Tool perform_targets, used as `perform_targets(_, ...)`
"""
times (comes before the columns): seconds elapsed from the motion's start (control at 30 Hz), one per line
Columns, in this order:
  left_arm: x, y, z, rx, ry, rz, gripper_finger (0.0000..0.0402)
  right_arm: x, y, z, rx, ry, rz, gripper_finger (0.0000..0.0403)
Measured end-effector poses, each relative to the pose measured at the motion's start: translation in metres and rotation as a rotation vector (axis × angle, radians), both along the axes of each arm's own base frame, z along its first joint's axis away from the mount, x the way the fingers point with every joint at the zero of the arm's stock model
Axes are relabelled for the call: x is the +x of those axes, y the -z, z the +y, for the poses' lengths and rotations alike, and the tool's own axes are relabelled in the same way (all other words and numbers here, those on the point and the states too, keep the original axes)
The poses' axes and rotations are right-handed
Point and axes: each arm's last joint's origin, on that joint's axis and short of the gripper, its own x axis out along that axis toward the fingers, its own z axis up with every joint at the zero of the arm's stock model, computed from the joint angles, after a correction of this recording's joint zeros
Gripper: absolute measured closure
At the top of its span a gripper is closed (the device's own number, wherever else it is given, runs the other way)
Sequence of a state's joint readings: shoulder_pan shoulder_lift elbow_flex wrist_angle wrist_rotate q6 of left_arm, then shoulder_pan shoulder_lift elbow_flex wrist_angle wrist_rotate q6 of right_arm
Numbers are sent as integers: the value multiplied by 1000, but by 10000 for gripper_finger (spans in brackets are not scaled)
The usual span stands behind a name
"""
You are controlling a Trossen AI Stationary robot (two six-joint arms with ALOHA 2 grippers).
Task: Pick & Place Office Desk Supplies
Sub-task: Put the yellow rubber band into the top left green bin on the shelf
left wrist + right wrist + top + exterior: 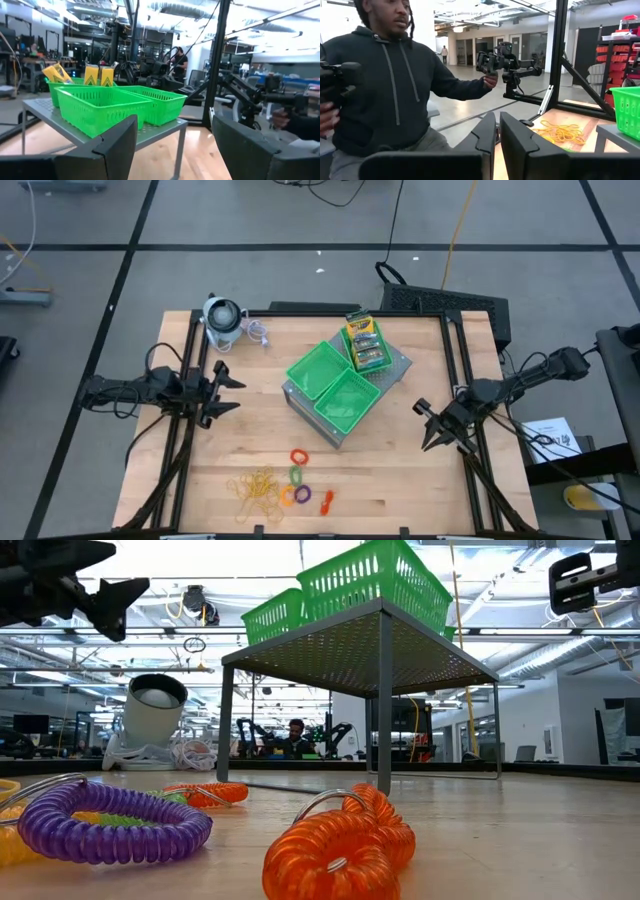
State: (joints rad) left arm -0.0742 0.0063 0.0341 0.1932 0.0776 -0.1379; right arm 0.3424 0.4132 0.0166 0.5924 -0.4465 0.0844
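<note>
Three card boxes [363,343], yellow and green, lie in the far green tray [352,330] on the grey base at mid-table. Tan rubber bands [255,488] lie tangled near the front edge. Beside them on the wood rest coiled rings: red [298,456], green [296,474], purple [110,825] and orange [335,845]. My left gripper [232,390] hangs open at the table's left, above the wood, its fingers pointing toward the trays [100,107]. My right gripper [497,125] hovers at the right edge, shut, with nothing between its fingers.
Two more green trays [318,370] [348,402] stand on the raised grey perforated base [395,365]. A grey-white round gadget [223,320] sits at the far left corner. A person in a dark hoodie [385,85] sits beyond the table. Bare wood lies between arms and trays.
</note>
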Motion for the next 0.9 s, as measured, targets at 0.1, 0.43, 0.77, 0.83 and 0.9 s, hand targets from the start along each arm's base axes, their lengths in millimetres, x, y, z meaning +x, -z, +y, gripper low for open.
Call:
perform_targets(0.1,0,0,0,-28,6,4,137,0,0,0,0,0,0,378)
perform_targets(0.43,3,2,-1,-178,27,54,137,0,0,0,0,0,-1,384)
perform_targets(0.77,27,3,-28,-343,52,320,137,0,0,0,1,0,-1,387)
perform_targets(0.83,36,-8,-38,-334,60,362,138,0,0,0,0,0,0,387)
perform_targets(0.9,47,-22,-52,-313,75,400,138,0,0,0,1,0,-1,386)
